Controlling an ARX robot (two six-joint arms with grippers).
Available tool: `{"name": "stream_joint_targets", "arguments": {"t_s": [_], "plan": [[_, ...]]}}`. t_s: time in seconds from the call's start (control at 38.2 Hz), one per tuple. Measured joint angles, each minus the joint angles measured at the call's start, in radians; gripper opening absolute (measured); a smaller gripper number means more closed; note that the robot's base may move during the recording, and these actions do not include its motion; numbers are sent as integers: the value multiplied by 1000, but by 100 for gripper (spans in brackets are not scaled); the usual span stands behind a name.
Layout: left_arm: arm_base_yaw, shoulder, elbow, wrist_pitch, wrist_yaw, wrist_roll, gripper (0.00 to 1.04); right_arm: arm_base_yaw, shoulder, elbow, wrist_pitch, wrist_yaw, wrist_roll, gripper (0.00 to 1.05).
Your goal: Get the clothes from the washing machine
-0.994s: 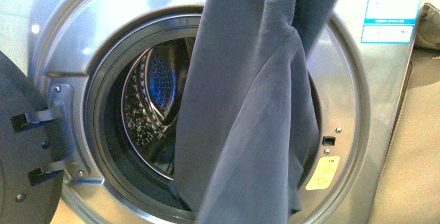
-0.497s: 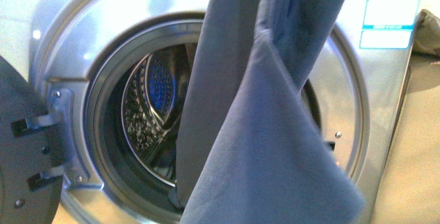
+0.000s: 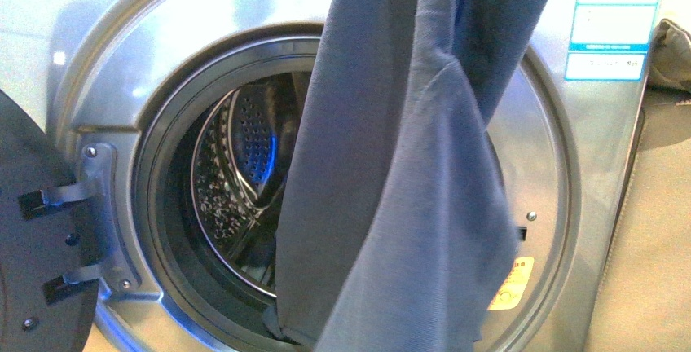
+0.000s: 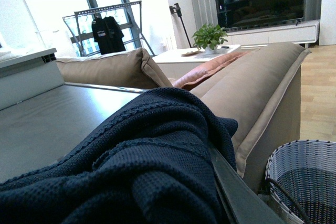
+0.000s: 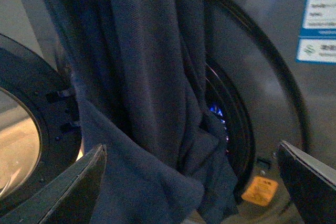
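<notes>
Navy-blue clothes [image 3: 391, 205] were hung down across the washing machine's [image 3: 163, 59] open round mouth, in front of the perforated drum [image 3: 236, 165]. The right gripper [image 5: 191, 148] was spread wide, facing the cloth. The left gripper's state could not be told; knitted navy fabric [image 4: 136, 171] was seen close before its camera.

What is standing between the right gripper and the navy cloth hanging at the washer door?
Nothing visible. In the right wrist view the right gripper is open, and the navy cloth hangs straight ahead of it, in front of the mouth of the washing machine, with no other thing between.
</notes>
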Motion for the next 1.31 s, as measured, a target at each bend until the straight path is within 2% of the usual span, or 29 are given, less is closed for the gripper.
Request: {"name": "stream_joint_targets", "arguments": {"t_s": [0.16,0.39,0.55,1.07,1.31], "plan": [[0,0,0,0,0,0,7,134,56,49,17,79,-43,97],[0,0,0,0,0,0,7,246,185,134,85,159,-78,97],[0,0,0,0,0,0,7,253,291,193,135,197,-110,97],[0,0,0,0,0,0,7,255,516,365,222,219,-161,97],[0,0,0,0,0,0,7,275,587,431,258,209,-111,97]]}}
